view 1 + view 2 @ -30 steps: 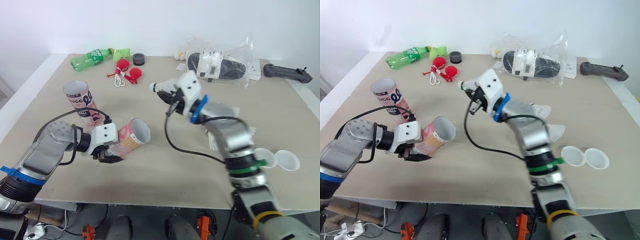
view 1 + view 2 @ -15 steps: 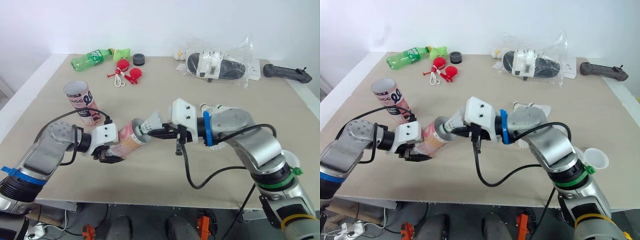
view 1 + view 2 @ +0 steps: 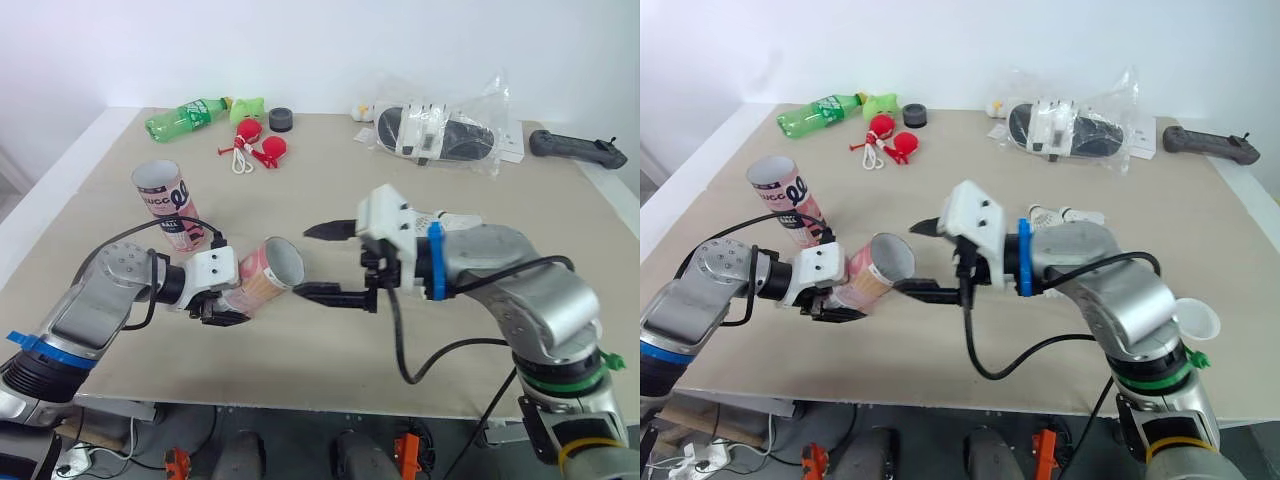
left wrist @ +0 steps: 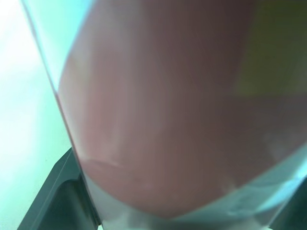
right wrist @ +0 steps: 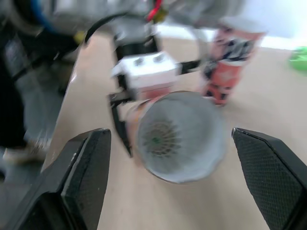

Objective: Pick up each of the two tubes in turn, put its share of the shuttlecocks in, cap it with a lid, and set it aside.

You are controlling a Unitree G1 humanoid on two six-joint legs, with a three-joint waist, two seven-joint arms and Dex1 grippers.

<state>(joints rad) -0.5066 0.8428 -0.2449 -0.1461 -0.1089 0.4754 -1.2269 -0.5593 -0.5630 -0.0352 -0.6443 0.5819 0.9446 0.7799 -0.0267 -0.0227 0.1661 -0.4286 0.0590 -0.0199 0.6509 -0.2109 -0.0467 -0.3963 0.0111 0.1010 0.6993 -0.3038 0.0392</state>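
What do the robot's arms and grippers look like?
Both arms are rounded grey metal, each with a black cable, a white wrist block and black jaws. The left arm has blue tape; the right arm has a blue ring, green and yellow bands.

**Colour rundown, for anyone curious**

Tilted tube (image 3: 258, 280) is salmon pink, white inside. Standing tube (image 3: 167, 205) is pink and white with black lettering. Then a green bottle (image 3: 185, 116), red toy (image 3: 270, 150), black puck (image 3: 281, 120), black controller (image 3: 578, 150) and white shuttlecocks (image 3: 1060, 213). Table (image 3: 560, 230) is plain beige.
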